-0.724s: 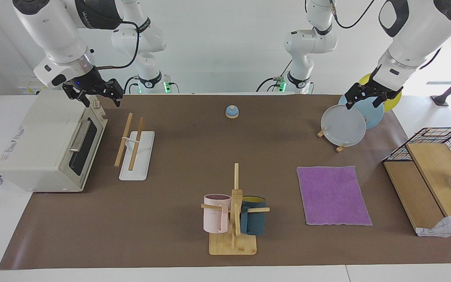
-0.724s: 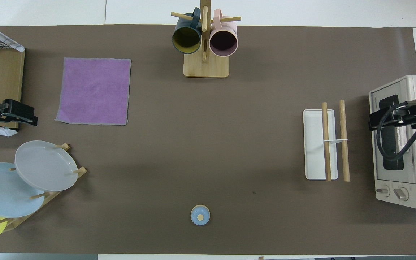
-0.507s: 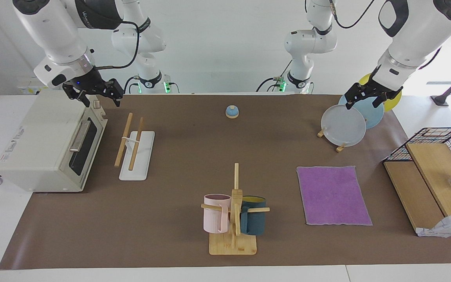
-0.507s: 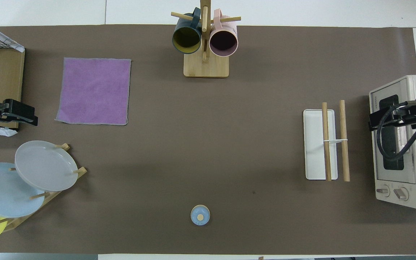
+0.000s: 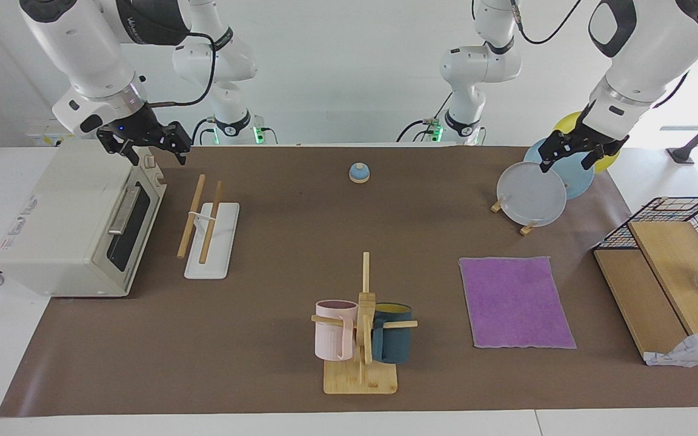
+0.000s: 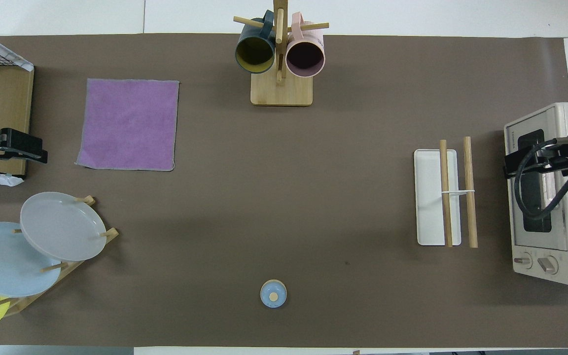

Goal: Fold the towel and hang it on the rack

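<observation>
The towel [image 5: 515, 301] lies flat and unfolded on the brown surface [image 5: 288, 254], purple face up, toward the left arm's end. It sits farther from the robots than the plate stand [image 5: 534, 188], beside the wooden shelf with the wire basket [image 5: 667, 266]. The rack [image 5: 206, 227] stands well apart from it, toward the right arm's end, just beside the toaster oven [image 5: 79, 218]. The mug tree [image 5: 362, 333] stands between the two, far from the robots.

The left gripper [image 5: 576, 154] hangs in the air over the plate stand, its jaws spread and holding nothing. The right gripper [image 5: 143, 142] waits over the top of the oven, jaws likewise parted and empty.

The fold has not begun, so the step in hand looks like the left arm's approach to the towel. It would do well to come down on a corner or edge near the plates, pinch only the thin cloth, and lift little, so the fold lands edge to edge. The plates just below the gripper are the thing to clear first.
</observation>
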